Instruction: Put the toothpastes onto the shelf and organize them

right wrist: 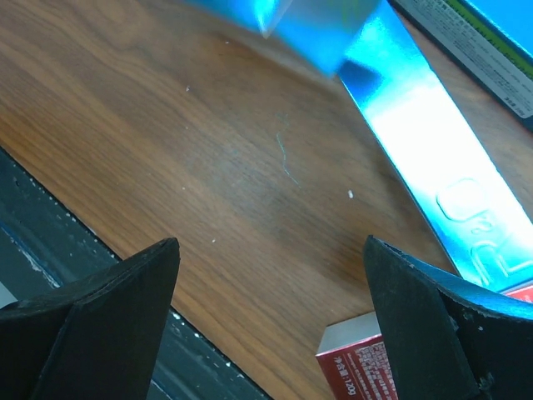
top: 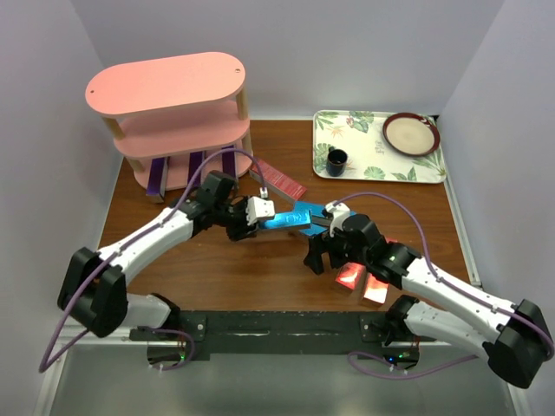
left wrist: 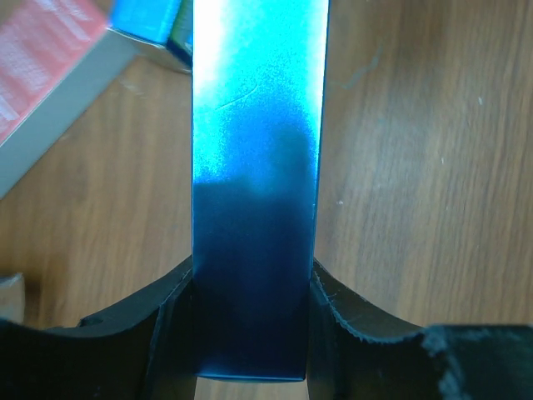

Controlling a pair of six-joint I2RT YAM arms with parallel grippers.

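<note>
Wooden table (top: 217,269): pink shelf (top: 165,87), floral tray (top: 381,158), toothpastes (top: 282,180)

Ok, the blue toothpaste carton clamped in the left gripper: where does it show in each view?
Top external: the blue carton sits mid-table, one end in the left gripper.
Left wrist: it fills the centre, running bottom to top, pinched between the fingers.
Right wrist: blue cartons cross the upper right; I cannot tell which one is held.
Shared landmark: the brown wooden table.
</note>
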